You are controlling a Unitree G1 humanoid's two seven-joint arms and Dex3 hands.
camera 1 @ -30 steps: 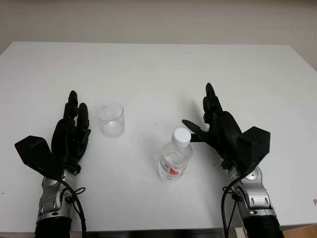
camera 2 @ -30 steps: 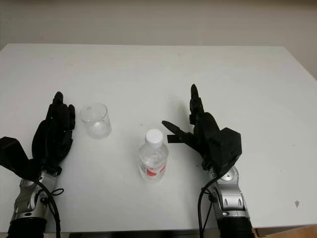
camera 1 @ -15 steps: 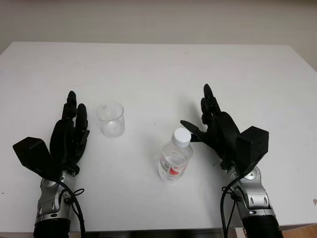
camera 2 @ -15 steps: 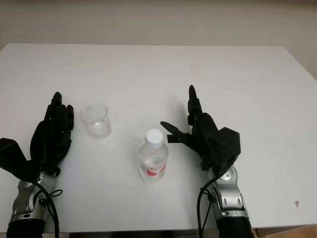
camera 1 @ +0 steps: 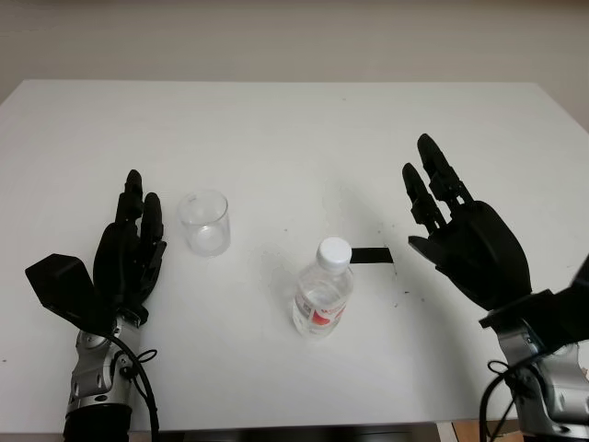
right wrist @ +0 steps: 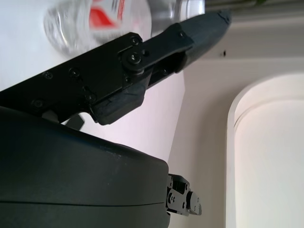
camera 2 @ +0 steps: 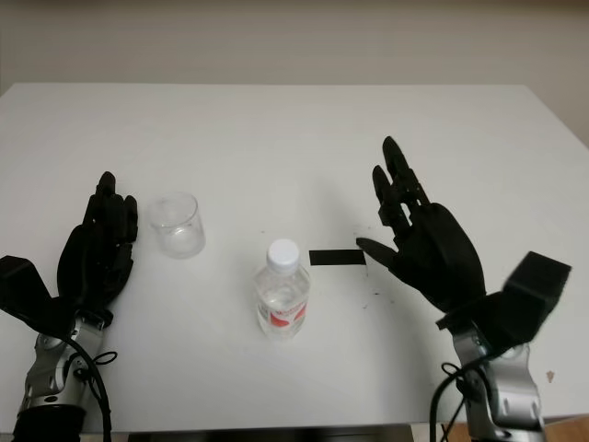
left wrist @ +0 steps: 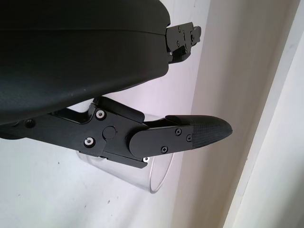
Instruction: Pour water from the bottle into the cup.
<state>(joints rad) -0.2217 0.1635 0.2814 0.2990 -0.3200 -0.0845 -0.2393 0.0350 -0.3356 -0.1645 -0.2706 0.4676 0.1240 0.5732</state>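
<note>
- The bottle (camera 1: 323, 297) stands upright a little below the centre of the head-camera frame on the white bench (camera 1: 294, 129), its white cap on and a red label low on its side.
- Some water can be made out in the bottle, though its level cannot be read.
- The cup (camera 1: 204, 222), a clear tumbler, stands upright up and to the left of the bottle, apart from it, and looks empty.
- The right hand (camera 1: 469, 235) sits in the right half of the frame, level with the bottle and set off to its right; it is released, palm facing toward the bottle, and grasps nothing.
- In the right wrist view the bottle's label and clear body (right wrist: 102, 19) appear beyond one black finger (right wrist: 202, 26).
- The left hand (camera 1: 129, 258) is at the lower left of the frame, just left of the cup and not touching it; it too is released and holds nothing.
- The left wrist view shows the cup's clear rim (left wrist: 159, 178) just behind a finger of that hand.
- A short black strip (camera 1: 371, 254) lies on the bench between the bottle's cap and the right hand.
- As a judgement, the task is at its very start: the bottle is not grasped, its cap is on, and nothing has been poured.
- Left to do, judged from this layout: grasp the bottle, deal with the cap, bring it over the cup and tip it.
</note>
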